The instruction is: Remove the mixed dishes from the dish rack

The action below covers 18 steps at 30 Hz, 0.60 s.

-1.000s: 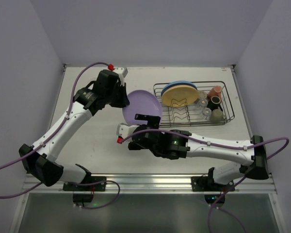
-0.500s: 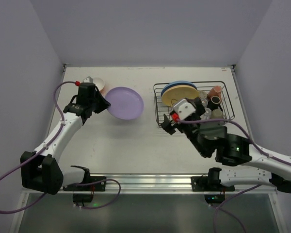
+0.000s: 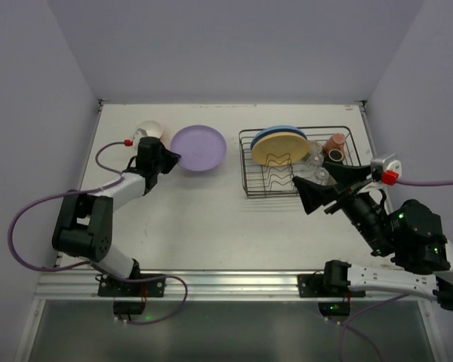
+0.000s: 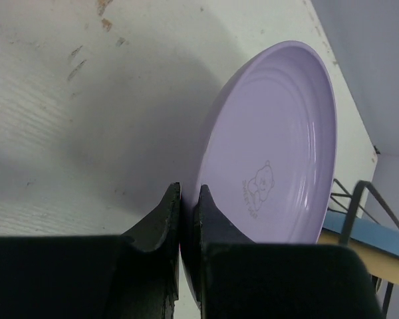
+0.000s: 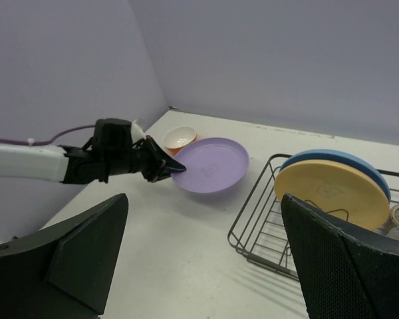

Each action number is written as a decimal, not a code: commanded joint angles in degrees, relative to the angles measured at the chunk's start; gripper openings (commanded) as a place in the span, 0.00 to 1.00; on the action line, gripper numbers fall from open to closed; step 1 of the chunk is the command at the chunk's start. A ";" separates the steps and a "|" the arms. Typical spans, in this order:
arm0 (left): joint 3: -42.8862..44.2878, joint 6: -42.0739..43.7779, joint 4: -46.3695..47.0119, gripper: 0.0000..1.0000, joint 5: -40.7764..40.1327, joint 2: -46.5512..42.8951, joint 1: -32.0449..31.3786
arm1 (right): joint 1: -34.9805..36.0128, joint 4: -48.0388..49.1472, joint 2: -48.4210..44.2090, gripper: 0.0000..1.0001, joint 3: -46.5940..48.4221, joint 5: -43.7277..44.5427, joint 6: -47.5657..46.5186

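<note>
My left gripper (image 3: 169, 160) is shut on the rim of the lilac plate (image 3: 198, 148), which lies nearly flat and low at the back left of the table. The rim sits pinched between the fingers (image 4: 188, 193), with the plate (image 4: 272, 159) stretching away from them. An orange bowl (image 3: 149, 131), white inside, stands just behind the gripper. The dish rack (image 3: 246, 162) holds an upright tan plate (image 3: 279, 148) and a blue plate (image 3: 284, 130) behind it. A pink mug (image 3: 334, 142) and clear glasses (image 3: 315, 158) stand at its right end. My right gripper (image 3: 321, 188) hangs open and empty in front of the rack.
From the right wrist I see the left gripper (image 5: 176, 167) on the lilac plate (image 5: 211, 165), the bowl (image 5: 179, 137) and the rack's near corner (image 5: 253, 226). White walls close the back and both sides. A metal rail runs along the table's near edge.
The left arm has carried the lilac plate from the table's middle to the back left, down beside the bowl. The right arm has swung from the centre to the rack's front right.
</note>
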 commanded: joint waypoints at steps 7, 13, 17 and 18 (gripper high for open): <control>2.80 -2.21 10.50 0.00 -3.28 10.41 0.50 | -0.11 -3.72 1.07 0.99 -0.18 -2.91 5.71; 4.38 -1.85 9.88 0.11 -4.24 14.11 0.58 | -0.02 -4.51 1.16 0.99 -1.94 -3.53 7.12; 6.23 -1.50 6.99 0.25 -4.33 16.32 0.67 | -0.11 -6.51 2.90 0.99 -2.12 0.15 8.87; 6.32 -1.41 6.89 0.39 -4.25 16.49 0.67 | -0.03 -8.27 4.05 0.99 -0.64 1.81 9.92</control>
